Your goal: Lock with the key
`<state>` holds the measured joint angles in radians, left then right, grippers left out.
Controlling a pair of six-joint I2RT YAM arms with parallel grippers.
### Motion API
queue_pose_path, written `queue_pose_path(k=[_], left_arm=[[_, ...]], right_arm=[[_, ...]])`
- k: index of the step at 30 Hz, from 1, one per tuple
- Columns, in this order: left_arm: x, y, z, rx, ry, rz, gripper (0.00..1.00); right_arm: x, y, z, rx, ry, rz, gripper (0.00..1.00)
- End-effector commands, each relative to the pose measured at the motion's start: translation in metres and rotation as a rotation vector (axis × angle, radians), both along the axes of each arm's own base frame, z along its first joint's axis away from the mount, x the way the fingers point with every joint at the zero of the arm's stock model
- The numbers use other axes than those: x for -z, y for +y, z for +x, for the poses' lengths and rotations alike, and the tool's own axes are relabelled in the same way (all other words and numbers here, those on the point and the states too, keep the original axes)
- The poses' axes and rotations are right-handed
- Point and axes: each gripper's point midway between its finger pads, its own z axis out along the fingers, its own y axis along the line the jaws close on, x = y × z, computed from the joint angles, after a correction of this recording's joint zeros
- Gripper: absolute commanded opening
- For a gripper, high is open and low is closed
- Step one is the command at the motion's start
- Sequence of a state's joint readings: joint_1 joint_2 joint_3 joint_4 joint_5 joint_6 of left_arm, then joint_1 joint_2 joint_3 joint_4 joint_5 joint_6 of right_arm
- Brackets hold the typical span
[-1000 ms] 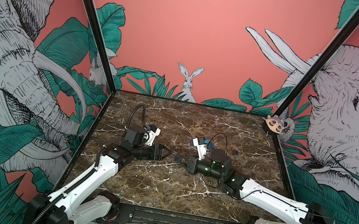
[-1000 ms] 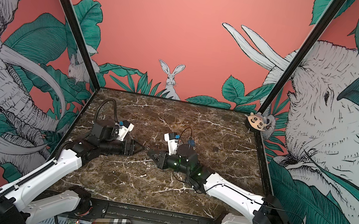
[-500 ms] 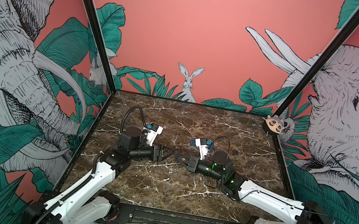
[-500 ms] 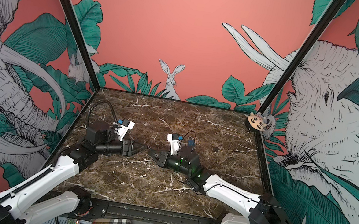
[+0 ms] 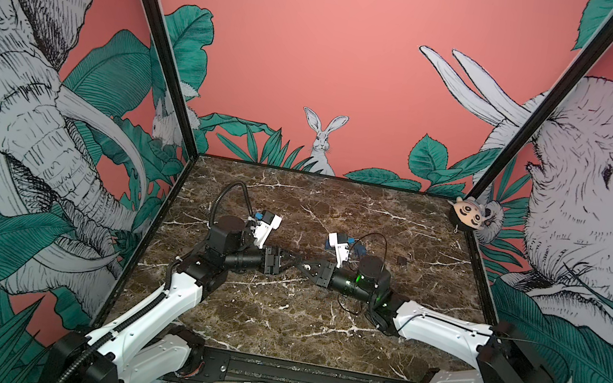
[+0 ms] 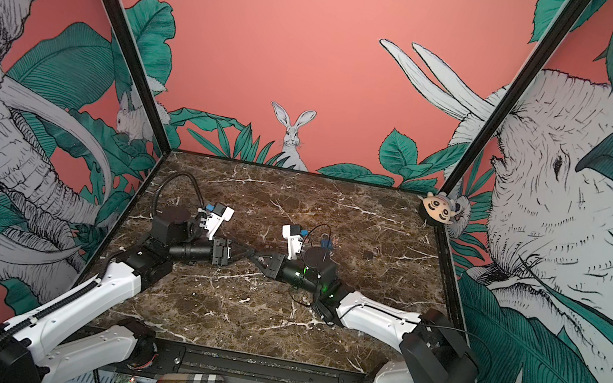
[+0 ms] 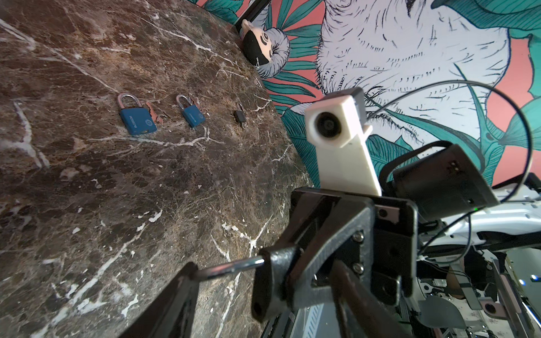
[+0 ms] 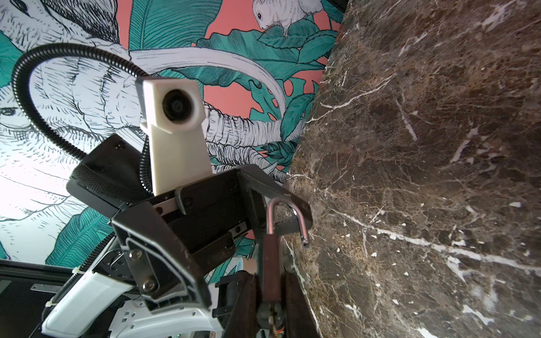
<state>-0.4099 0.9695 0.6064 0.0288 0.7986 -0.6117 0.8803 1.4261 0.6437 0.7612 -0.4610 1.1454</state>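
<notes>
My right gripper (image 8: 270, 276) is shut on the dark body of a padlock (image 8: 270, 257). Its silver shackle (image 8: 285, 204) stands open with one end free. Something small, perhaps the key, shows blurred at the padlock's bottom (image 8: 273, 320); I cannot tell for sure. My left gripper (image 7: 260, 273) is open, its jaws wide around the padlock (image 7: 272, 281), and one finger (image 7: 184, 281) touches the shackle (image 7: 231, 267). In both top views the left gripper (image 5: 295, 261) (image 6: 249, 252) and the right gripper (image 5: 309, 269) (image 6: 260, 258) meet tip to tip above the middle of the table.
Two blue padlocks (image 7: 137, 120) (image 7: 191, 115) and a small black one (image 7: 240, 115) lie on the marble table (image 5: 274, 322) behind the right arm. A plush toy (image 5: 469, 215) sits at the back right corner. Printed walls close the sides and back.
The left arm has moved only a little and its open gripper, already beside the right gripper, has risen slightly. Its jaws now stand around the held padlock. The right gripper shifted slightly left.
</notes>
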Motion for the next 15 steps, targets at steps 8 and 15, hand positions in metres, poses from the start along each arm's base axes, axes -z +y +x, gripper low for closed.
queue_pose_path(k=[8,15], left_arm=[[-0.0172,0.0037,-0.0052,-0.012,-0.046,-0.009,0.51],[-0.0127,0.0041,-0.0009,-0.026,-0.031,0.01,0.43]], right_arm=[[-0.0227,0.0031,0.0043,-0.009,-0.036,0.078,0.0],[-0.0179,0.0026,0.0033,-0.018,-0.038,0.04,0.0]])
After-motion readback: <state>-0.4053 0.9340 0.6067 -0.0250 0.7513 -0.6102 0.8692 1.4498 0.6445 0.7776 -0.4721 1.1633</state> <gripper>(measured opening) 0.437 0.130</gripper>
